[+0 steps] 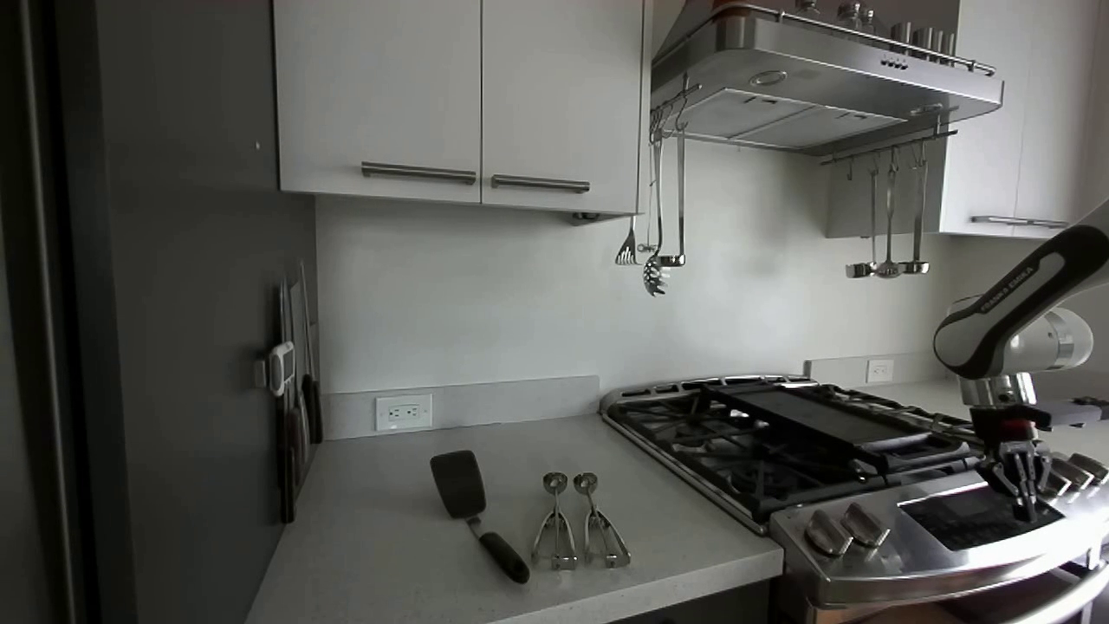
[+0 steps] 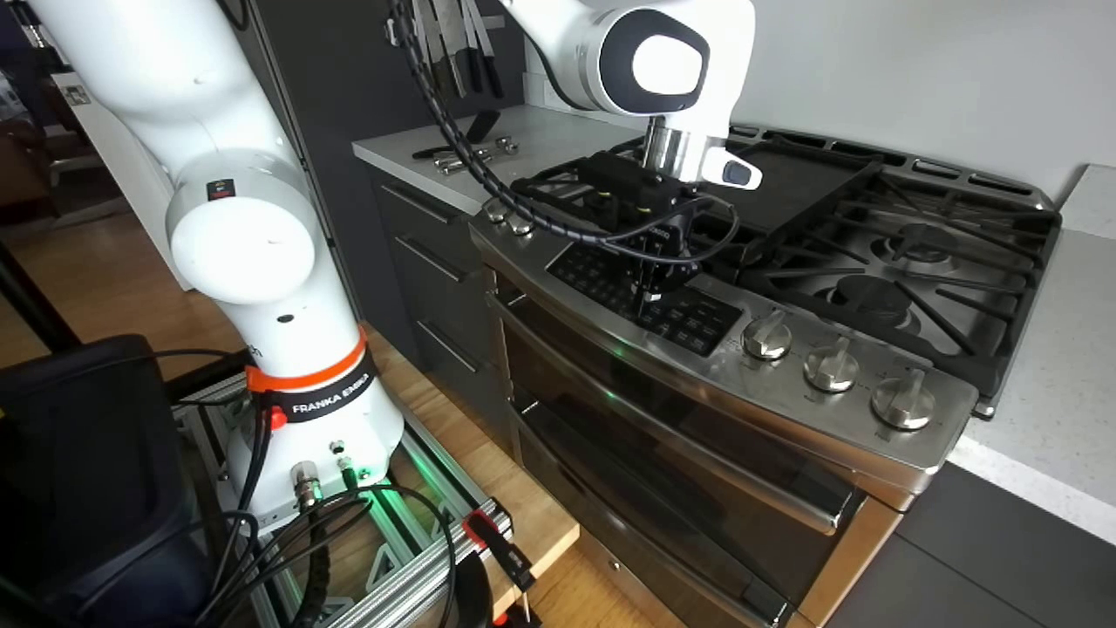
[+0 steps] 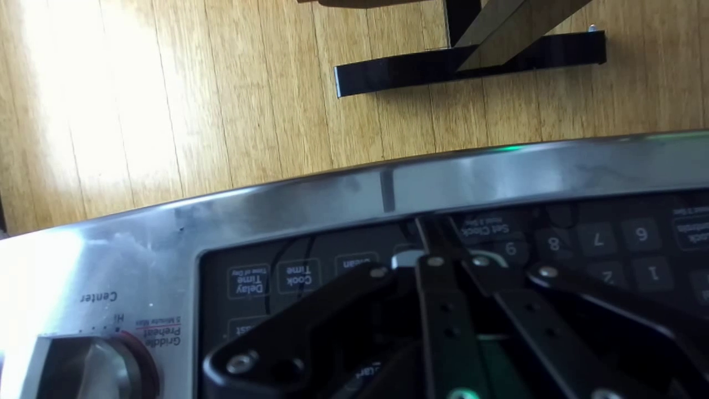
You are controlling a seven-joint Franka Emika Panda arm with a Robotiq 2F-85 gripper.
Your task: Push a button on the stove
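Overhanging stove [image 2: 758, 384] ctrl panel [image 1: 966, 517], jaws together, poss. touching it

Kitchen, by its fittings: stainless gas stove [image 2: 732, 377], steel range hood [image 1: 823, 56] mounted above, utensils [image 1: 888, 270] hanging at both sides. White wall cabinets [image 1: 381, 95] flank hood; pale countertop [image 1: 372, 529] beside stove carries spatula [image 1: 459, 485] and two scoops [image 1: 555, 482]. Knives [image 2: 451, 35] line dark upright panel [image 1: 199, 260]; wood floor [image 3: 249, 111] below.
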